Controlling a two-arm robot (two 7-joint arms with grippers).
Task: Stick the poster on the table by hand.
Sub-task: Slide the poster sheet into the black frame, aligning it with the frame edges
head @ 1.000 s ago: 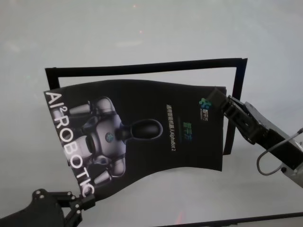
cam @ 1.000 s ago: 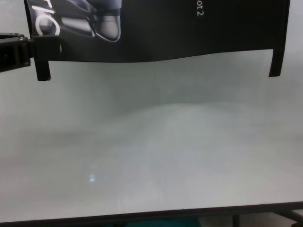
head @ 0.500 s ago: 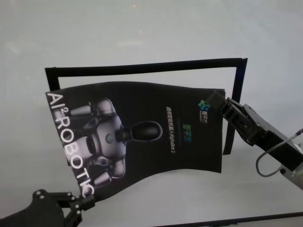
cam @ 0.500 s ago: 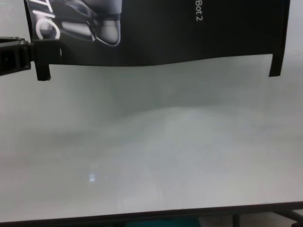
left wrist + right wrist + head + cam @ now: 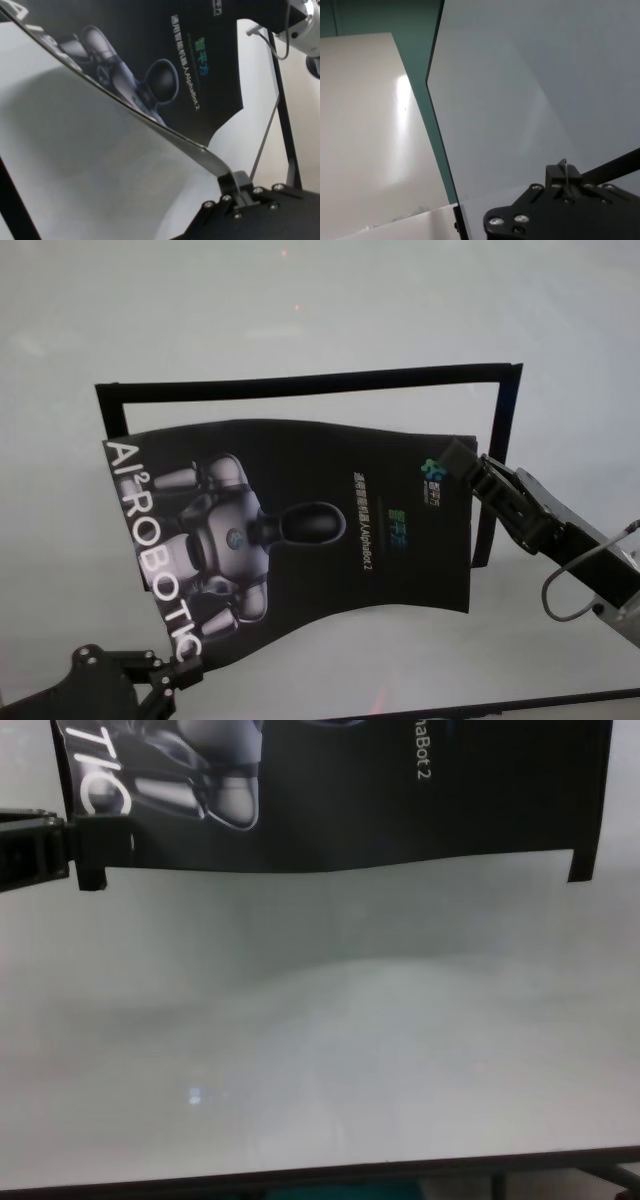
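I've got the poster (image 5: 300, 530) pinched at two corners: my left pincer (image 5: 185, 677) is clamped on the corner nearest the bench's (image 5: 300, 300) front edge, my right pincer (image 5: 462, 456) on the far right corner. It hangs bowed above the bench, partly inside the black tape strips (image 5: 310, 382).

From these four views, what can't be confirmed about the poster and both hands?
- Head view: whether the poster touches the table beneath; the sheet hides it.
- Chest view: the right hand is out of frame; the poster's upper part is cut off.
- Right wrist view: only the right hand pinching the sheet's thin edge shows.
- Head view: the left hand body is cropped.
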